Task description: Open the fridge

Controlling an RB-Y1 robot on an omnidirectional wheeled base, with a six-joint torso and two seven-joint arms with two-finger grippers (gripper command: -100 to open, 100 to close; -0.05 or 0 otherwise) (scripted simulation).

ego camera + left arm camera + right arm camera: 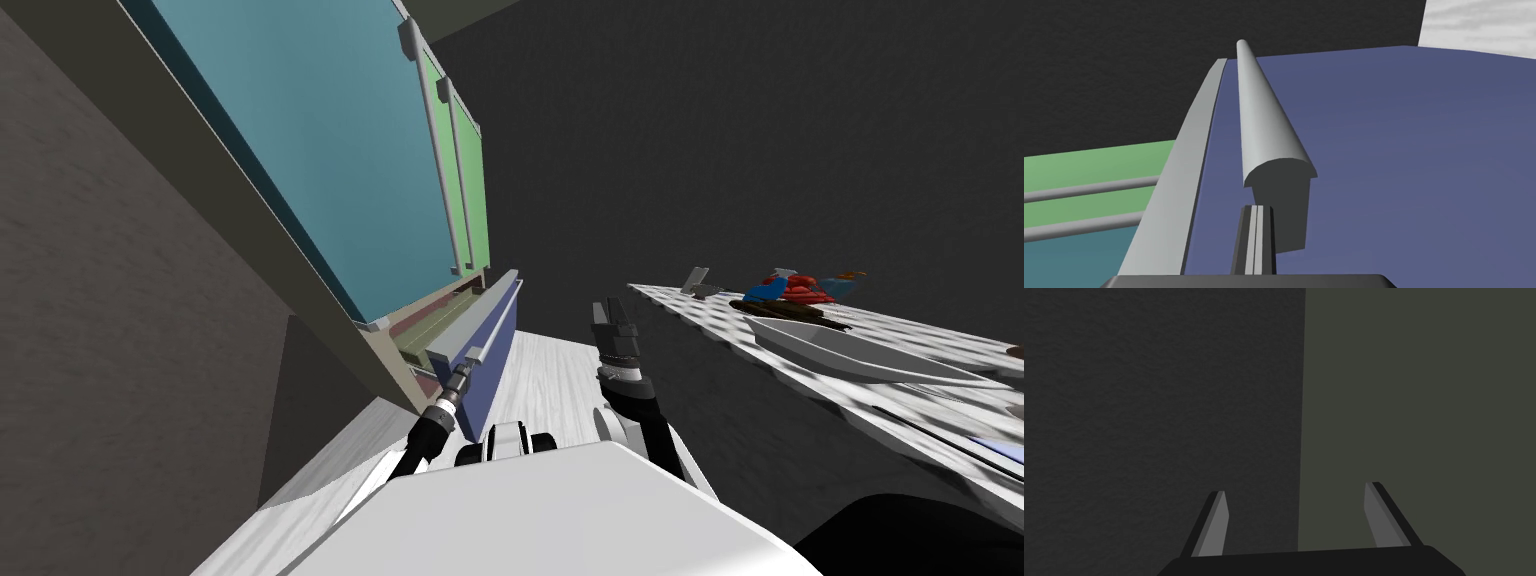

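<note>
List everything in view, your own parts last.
Fridge doors: count unclear, teal and green, above the drawer.
Door handles: two, grey, upright on the doors.
Drawer: one, blue-violet, partly out.
Drawer handle: one, grey, along the drawer's front.
Counter: one, white-grey, on my right.
Bowl: one, pale grey, on the counter.
Small items: several, red, blue, brown, behind the bowl.
Left end effector: one, shut, at the drawer handle's end.
Right end effector: one, open, between drawer and counter.
</note>
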